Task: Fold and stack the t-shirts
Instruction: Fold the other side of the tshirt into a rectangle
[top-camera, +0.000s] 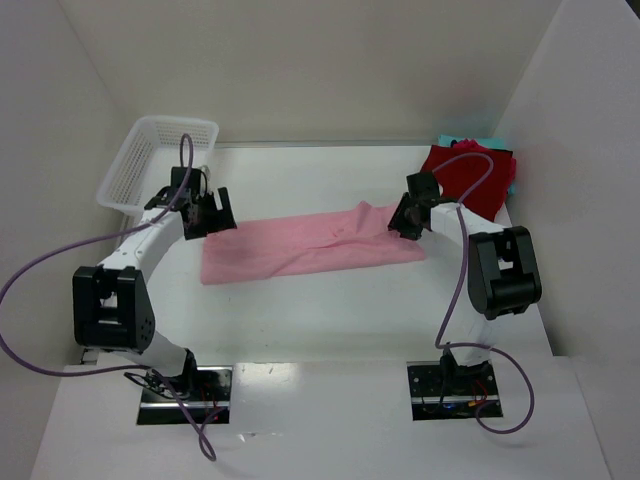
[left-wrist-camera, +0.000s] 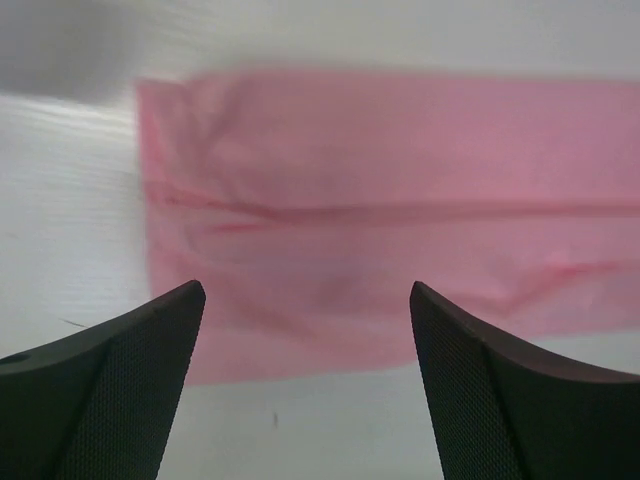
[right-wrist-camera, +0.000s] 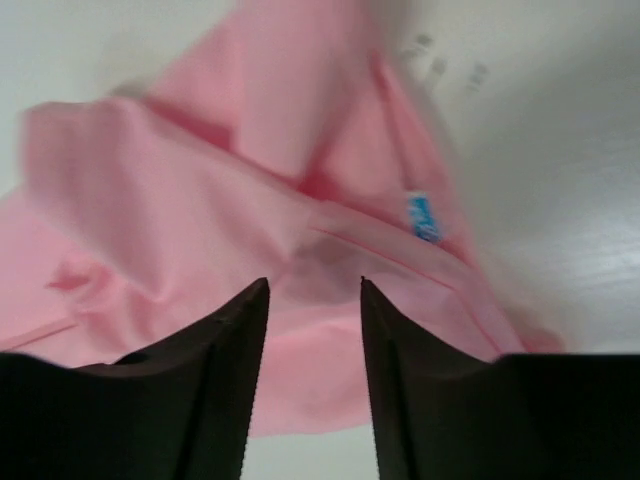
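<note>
Left gripper (left-wrist-camera: 305, 290) is wide open and empty, over the left end of the pink tee (top-camera: 310, 250). Tee lies as a long folded strip across the table (top-camera: 330, 320). Right gripper (right-wrist-camera: 313, 282) is partly open over the tee's bunched right end; contact unclear. Dark red tee (top-camera: 465, 175) sits in the far right corner.

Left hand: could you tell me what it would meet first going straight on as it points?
Probably the pink t-shirt, lying flat ahead of the open left hand; depth is unclear.

Left end effector (left-wrist-camera: 305, 287) gapes wide, right end effector (right-wrist-camera: 313, 283) narrower.
</note>
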